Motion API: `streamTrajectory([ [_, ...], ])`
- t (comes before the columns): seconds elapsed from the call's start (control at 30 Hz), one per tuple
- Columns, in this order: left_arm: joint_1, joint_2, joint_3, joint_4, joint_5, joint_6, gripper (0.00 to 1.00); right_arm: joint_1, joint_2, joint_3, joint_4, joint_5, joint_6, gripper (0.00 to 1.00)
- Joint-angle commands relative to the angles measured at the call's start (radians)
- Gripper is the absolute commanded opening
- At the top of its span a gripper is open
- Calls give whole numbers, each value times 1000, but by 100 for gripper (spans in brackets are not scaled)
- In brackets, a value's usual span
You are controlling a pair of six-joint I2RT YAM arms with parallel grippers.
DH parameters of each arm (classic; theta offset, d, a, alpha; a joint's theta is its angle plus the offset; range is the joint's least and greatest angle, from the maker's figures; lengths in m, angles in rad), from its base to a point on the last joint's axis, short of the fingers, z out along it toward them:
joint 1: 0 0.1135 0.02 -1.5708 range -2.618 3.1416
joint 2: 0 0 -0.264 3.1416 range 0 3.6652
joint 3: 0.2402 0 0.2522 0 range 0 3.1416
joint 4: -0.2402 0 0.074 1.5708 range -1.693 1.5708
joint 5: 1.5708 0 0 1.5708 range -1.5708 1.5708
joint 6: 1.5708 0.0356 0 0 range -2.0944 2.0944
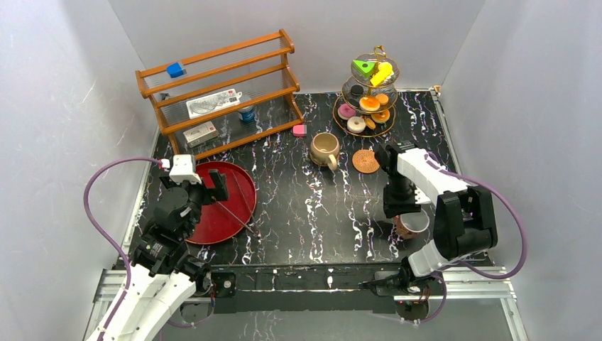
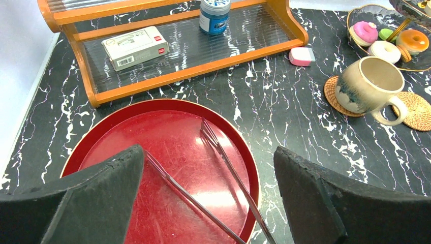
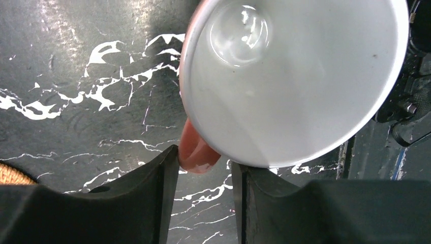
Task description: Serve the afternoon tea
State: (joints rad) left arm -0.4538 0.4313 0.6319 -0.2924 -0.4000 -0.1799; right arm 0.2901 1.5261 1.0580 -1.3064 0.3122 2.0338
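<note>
The pinkish-brown cup point(image 1: 413, 224) with a white inside point(image 3: 305, 76) stands at the near right. My right gripper point(image 1: 399, 207) point(image 3: 203, 157) is at its handle point(image 3: 195, 150), jaws a little apart; the left finger touches the handle, no squeeze shows. The beige mug point(image 1: 325, 149) point(image 2: 368, 84) sits on a woven coaster point(image 2: 333, 96), with a second coaster point(image 1: 365, 160) beside it. A tiered stand point(image 1: 369, 124) holds the pink donut point(image 1: 346, 111), orange cookies point(image 1: 369, 104), green wedge point(image 1: 364, 67) and yellow piece point(image 1: 382, 73). My left gripper point(image 1: 206, 190) point(image 2: 208, 168) is open over the red tray point(image 2: 167, 127).
Metal tongs point(image 2: 223, 162) lie on the red tray point(image 1: 238, 174). A wooden rack point(image 1: 220, 92) at the back left holds a blue cube point(image 1: 175, 69), white boxes point(image 2: 134, 47) and a blue can point(image 2: 213, 15). A pink block point(image 2: 302, 56) lies by it.
</note>
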Motion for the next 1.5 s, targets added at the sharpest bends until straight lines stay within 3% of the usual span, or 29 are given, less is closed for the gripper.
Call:
streamTrajectory([
  [0.0,-5,-6,9,15,-6,-3,96,-4,-46,-32,-63,75,30,46],
  [0.07,-5,-7,9,15,-5,-3,96,-4,-66,-48,-59,113,36,40],
  [0.23,-5,-9,8,17,-5,-3,95,-1,-96,-35,19,220,-122,12],
  [0.4,-5,-16,10,15,-19,-1,95,29,-95,-56,151,332,-338,0],
  [0.67,-5,-16,11,10,-26,-1,96,94,-81,-65,363,491,-690,0],
  [0.8,-5,-16,9,12,-30,-1,96,99,-119,-99,499,501,-892,0],
  [1.0,-5,-13,8,14,-32,0,96,98,-263,-223,814,436,-1186,0],
  [1.2,-5,-8,9,14,-34,3,96,98,-299,-248,916,396,-1303,0],
  [1.47,-5,-4,8,15,-42,5,96,99,-333,-253,1098,176,-1503,0],
])
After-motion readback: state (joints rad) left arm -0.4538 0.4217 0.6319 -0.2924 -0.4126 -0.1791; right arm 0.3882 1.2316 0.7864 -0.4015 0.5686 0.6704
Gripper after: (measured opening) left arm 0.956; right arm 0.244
